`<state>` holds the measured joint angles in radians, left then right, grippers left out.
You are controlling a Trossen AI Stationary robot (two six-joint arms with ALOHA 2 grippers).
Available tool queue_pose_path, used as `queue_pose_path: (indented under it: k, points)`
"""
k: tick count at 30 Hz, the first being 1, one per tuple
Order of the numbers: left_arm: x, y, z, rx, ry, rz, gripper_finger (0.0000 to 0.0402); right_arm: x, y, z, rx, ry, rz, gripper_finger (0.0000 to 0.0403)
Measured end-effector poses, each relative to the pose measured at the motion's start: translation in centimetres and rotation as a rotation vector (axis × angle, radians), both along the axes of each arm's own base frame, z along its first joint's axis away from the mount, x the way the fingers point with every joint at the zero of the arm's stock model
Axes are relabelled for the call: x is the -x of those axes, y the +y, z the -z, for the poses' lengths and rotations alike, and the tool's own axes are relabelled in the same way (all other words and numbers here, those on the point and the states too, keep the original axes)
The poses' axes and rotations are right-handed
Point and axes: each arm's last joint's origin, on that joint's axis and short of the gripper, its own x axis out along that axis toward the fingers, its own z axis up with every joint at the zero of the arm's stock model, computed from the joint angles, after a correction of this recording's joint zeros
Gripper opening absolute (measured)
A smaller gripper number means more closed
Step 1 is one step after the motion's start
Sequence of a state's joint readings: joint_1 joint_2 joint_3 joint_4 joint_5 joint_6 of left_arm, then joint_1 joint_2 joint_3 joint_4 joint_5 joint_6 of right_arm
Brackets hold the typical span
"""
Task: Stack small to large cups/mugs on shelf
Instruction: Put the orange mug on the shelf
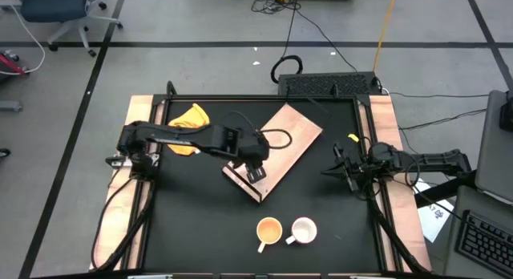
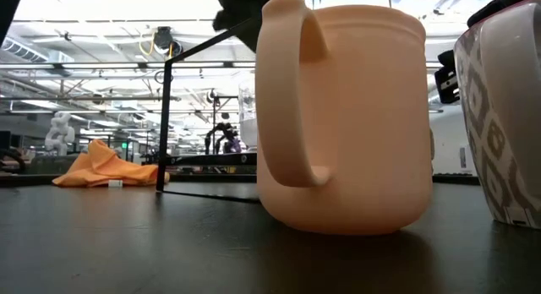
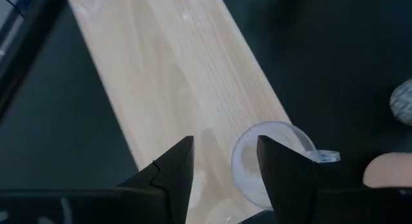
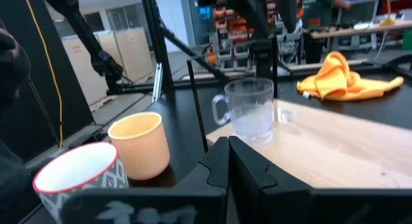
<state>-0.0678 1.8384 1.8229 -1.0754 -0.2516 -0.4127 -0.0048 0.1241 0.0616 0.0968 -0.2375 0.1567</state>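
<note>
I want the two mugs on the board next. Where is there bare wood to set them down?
The shelf is bare from its middle to its far end. The near end is crowded: the clear glass cup stands there, with the open left gripper over it. Yellow-orange mug and white mug wait on the table.

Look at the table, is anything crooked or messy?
The wooden shelf lies slantwise on the black table, and the yellow cloth is crumpled by the left arm. Nothing is spilled; the mugs stand upright.
</note>
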Motion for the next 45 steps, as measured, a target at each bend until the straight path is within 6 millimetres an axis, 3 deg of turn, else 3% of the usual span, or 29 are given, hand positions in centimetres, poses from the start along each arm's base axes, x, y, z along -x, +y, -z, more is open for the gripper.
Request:
queue_pose_path:
  k: [5,10,12,18,34,45]
  points:
    - [2.7,0.3,-3.5,-0.025,-0.077,-0.003,0.0152,0.0,0.0,0.0,0.0,0.004,0.0,0.0]
    - [5.3,0.0,-6.3,-0.059,-0.144,0.032,0.0036,0.0,0.0,0.0,-0.006,0.003,0.0,0.0]
    - [6.1,-0.2,-7.2,-0.073,-0.179,0.037,0.0012,0.0,0.0,0.0,-0.007,0.003,0.0,0.0]
    - [7.6,-0.6,-8.5,-0.125,-0.218,0.03,0.0004,-0.1,0.0,0.0,-0.007,0.004,0.0,0.0]
    - [8.4,-1.3,-8.5,-0.171,-0.174,0.035,0.0001,-0.1,0.0,0.0,-0.014,0.007,0.0,0.0]
    - [12.3,-2.5,-11.3,-0.235,-0.298,-0.004,0.0,-0.1,0.0,0.0,-0.014,0.008,0.0,0.0]
